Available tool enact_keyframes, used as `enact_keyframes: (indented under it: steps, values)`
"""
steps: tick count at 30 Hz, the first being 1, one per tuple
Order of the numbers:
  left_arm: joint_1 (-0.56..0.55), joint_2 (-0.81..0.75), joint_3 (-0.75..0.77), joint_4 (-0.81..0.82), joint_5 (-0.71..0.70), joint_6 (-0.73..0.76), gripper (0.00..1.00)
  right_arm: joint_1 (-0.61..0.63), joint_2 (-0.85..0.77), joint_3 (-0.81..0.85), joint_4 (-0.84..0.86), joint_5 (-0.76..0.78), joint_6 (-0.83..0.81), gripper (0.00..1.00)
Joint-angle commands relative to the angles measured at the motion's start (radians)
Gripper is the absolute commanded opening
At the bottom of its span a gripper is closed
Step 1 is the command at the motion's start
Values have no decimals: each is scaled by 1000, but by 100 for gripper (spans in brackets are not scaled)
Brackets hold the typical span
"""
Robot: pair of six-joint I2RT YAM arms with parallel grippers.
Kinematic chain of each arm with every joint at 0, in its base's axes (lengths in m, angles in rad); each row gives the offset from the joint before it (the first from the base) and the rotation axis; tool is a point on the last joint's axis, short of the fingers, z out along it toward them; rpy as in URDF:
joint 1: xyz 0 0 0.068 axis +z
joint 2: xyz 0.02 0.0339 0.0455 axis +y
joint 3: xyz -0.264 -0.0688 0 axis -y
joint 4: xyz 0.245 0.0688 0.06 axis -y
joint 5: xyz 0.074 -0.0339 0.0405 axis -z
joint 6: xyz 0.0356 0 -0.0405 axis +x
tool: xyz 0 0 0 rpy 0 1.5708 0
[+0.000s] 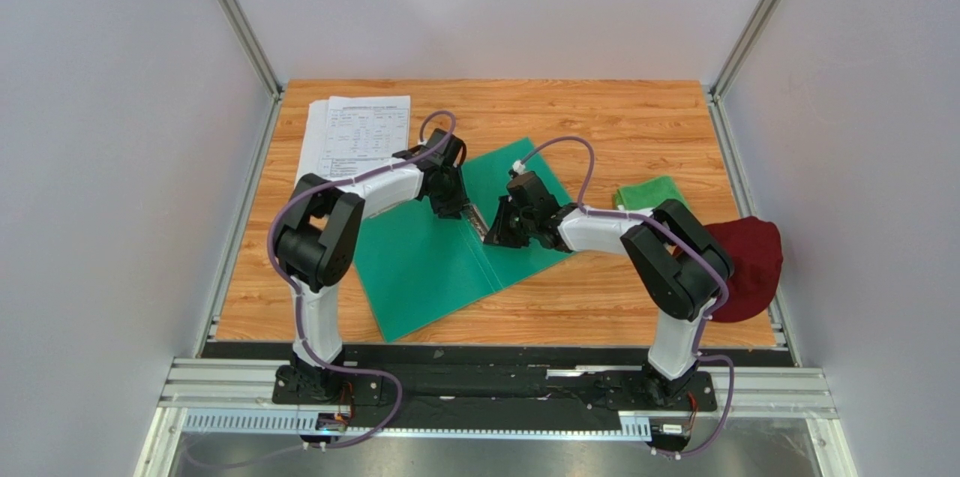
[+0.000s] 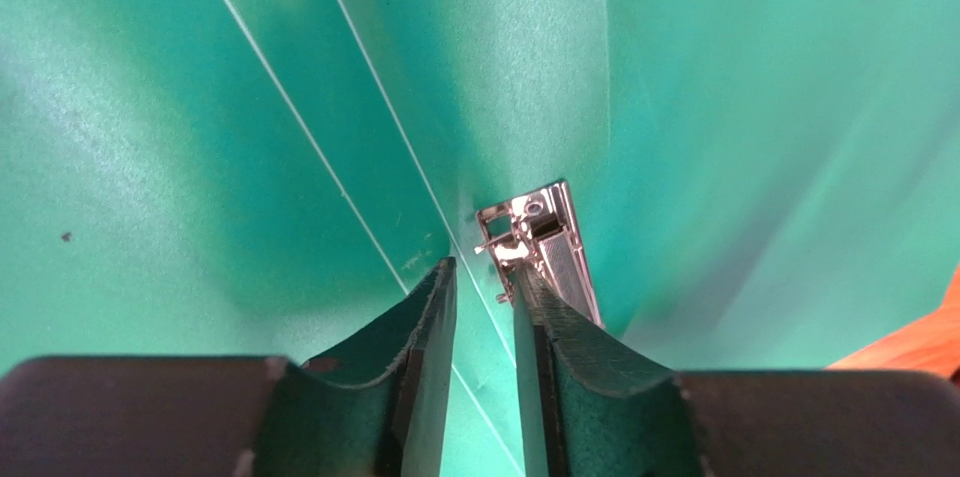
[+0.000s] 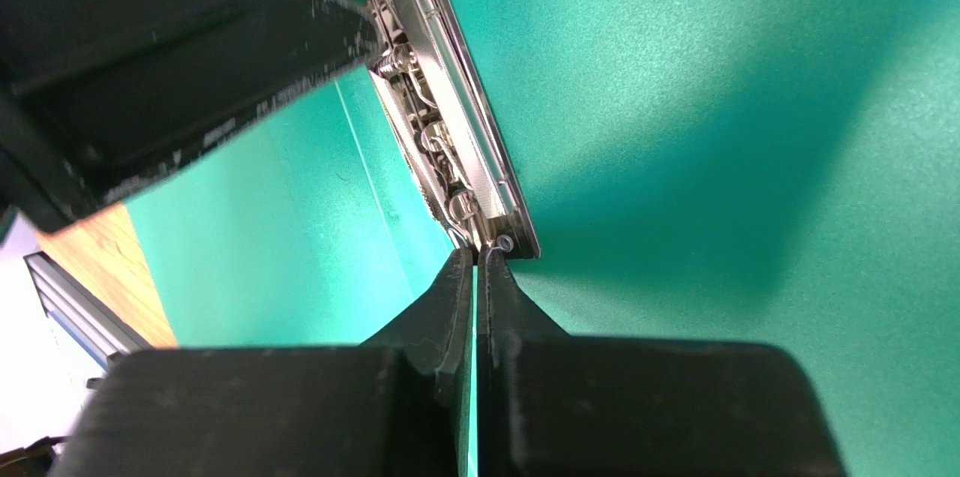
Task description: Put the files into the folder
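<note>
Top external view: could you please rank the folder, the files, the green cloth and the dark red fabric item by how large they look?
Largest to smallest:
1. folder, lying open
2. files
3. dark red fabric item
4. green cloth

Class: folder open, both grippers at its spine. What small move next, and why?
Probably the right gripper should lift the metal clip: its tips sit at the clip's end, left gripper beside it, files lying outside the open folder.
</note>
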Motion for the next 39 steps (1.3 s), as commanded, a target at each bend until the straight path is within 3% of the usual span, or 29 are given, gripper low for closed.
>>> enact_keyframes:
  steps: [1, 7, 10, 14, 23, 39]
  values:
    - [-1, 42, 47, -51, -32, 11, 33, -3, 31, -34, -81, 29, -49, 0]
    - [-1, 93, 99, -94, -55, 43, 16, -4, 31, -20, -92, 30, -58, 0]
    - [-1, 128, 126, -130, -54, 70, 0, -4, 37, -5, -100, 29, -66, 0]
    - [-12, 148, 159, -157, -45, 168, 0, -4, 58, 32, -147, 44, -83, 0]
    - [-18, 170, 161, -201, 23, 290, 0, 13, 176, 110, -367, 231, -66, 0]
    - [-24, 180, 176, -244, -23, 423, 0, 45, 181, 174, -489, 471, -64, 0]
